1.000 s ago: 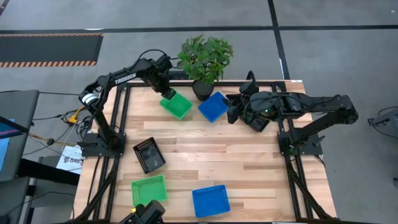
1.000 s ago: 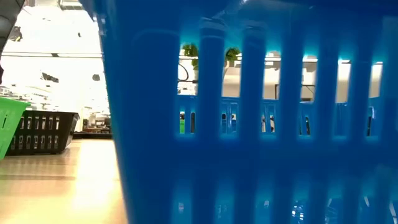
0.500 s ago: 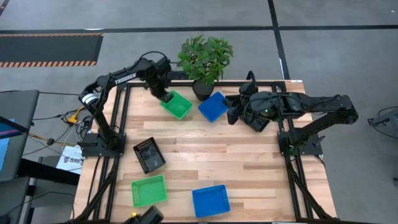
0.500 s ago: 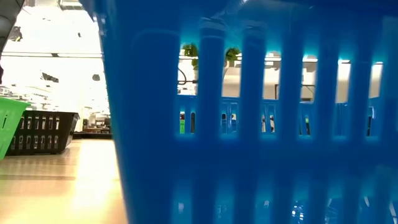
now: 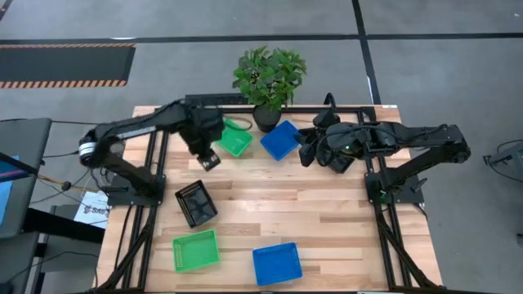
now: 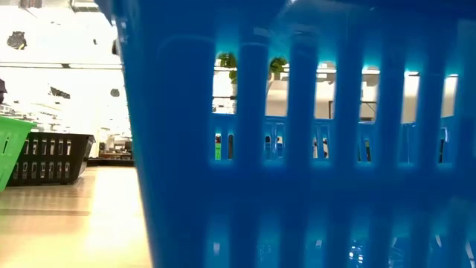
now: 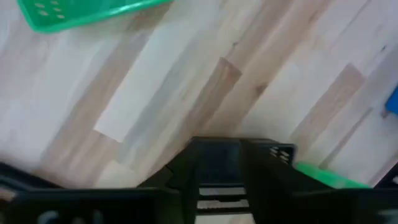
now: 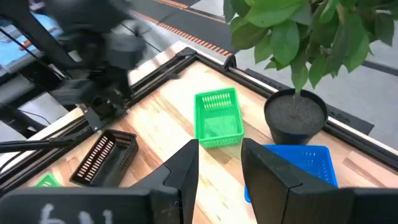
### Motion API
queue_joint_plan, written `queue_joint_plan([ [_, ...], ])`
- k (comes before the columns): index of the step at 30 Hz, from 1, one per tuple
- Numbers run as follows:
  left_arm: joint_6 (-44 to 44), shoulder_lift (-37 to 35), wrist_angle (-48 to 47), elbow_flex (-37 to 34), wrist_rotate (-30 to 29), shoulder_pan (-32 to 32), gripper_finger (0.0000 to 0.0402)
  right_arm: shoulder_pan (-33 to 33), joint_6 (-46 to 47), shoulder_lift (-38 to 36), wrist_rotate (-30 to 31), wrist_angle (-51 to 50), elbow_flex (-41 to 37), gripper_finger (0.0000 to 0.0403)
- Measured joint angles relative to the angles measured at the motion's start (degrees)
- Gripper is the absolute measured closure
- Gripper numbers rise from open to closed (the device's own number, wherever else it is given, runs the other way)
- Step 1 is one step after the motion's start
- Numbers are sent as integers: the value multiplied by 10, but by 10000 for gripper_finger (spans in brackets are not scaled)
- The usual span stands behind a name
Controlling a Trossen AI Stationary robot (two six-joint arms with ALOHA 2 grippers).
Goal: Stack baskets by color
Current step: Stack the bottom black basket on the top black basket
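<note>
The left gripper (image 5: 209,158) is hanging over bare wood with nothing between its fingers, though how wide they stand I cannot tell. It is sitting between the far green basket (image 5: 234,138) just beyond it and the black basket (image 5: 196,203) nearer the front edge, whose long axis is running slantwise. The near green basket (image 5: 196,250) is lying well apart, past the black one. The right gripper (image 5: 306,150) is waiting part-open and empty beside the far blue basket (image 5: 280,140). The left arm looks nearer both greens.
</note>
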Motion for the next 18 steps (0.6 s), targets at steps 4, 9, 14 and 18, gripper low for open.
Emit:
queue_joint_plan([
  [4, -137, -43, 1, 0, -37, -90, 247, 0, -3, 37, -20, 12, -1, 243],
  [9, -305, -83, -3, 0, -79, -190, 190, 0, -35, 111, -90, 79, 0, 206],
  [14, -417, -106, -21, 0, -95, -259, 164, 8, -69, 204, -118, 176, 0, 181],
  [18, -473, -124, -54, 0, -108, -302, 160, 20, -74, 278, -123, 254, 5, 180],
])
